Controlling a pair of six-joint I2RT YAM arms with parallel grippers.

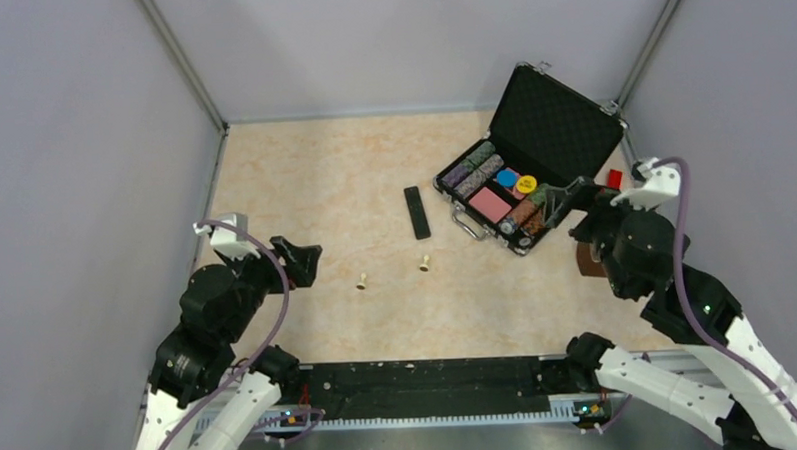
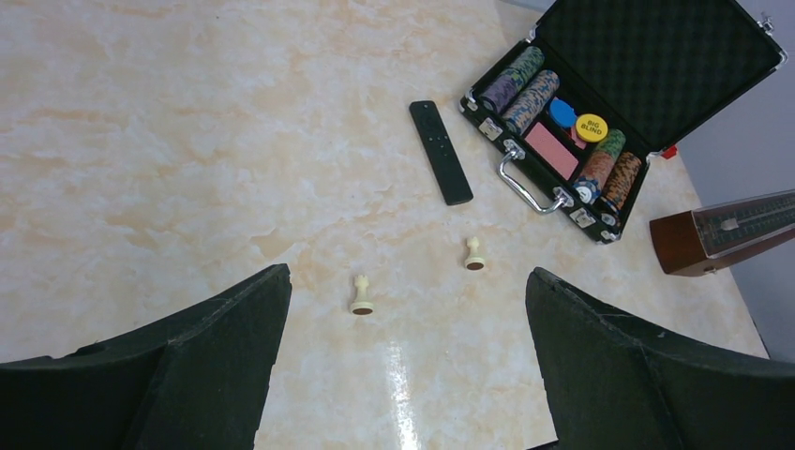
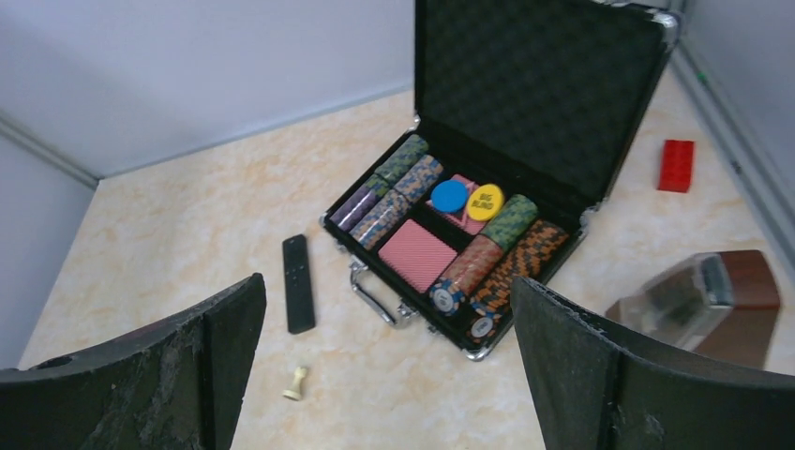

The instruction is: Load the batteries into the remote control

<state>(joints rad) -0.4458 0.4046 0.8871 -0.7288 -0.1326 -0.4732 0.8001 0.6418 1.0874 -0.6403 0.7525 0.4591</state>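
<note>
- Two black grippers sit nearest the arm bases: the left gripper point(image 1: 301, 260) point(image 2: 408, 277) hangs over the near left of the marbled beige tabletop point(image 1: 323, 178), fingers point(image 2: 216, 366) spread wide and holding nothing
- The right gripper point(image 1: 559, 201) point(image 3: 389, 284) is raised at the right side, beside the near end of the case, its fingers point(image 3: 647, 375) also spread wide with nothing between them
- A brown wooden pyramid-shaped metronome point(image 2: 722, 234) point(image 3: 703, 305) stands at the right, close to the right arm
- Two small beige pawn-shaped pegs point(image 1: 361, 281) point(image 1: 426, 263) lie on their sides and apart on the tabletop, ahead of the left gripper
- The slim flat black remote control point(image 1: 417, 212) point(image 2: 441, 152) point(image 3: 298, 283) lies flat past the pegs, near mid-table, just beside the case's handle but not touching it
- The open black chip case with metal edging point(image 1: 556, 119) point(image 3: 534, 84) sits at the far right, lid up, holding rows of chips, a red card deck and blue and yellow discs
- A small red plastic brick point(image 1: 614, 178) point(image 3: 676, 165) lies to the right of the case
</note>
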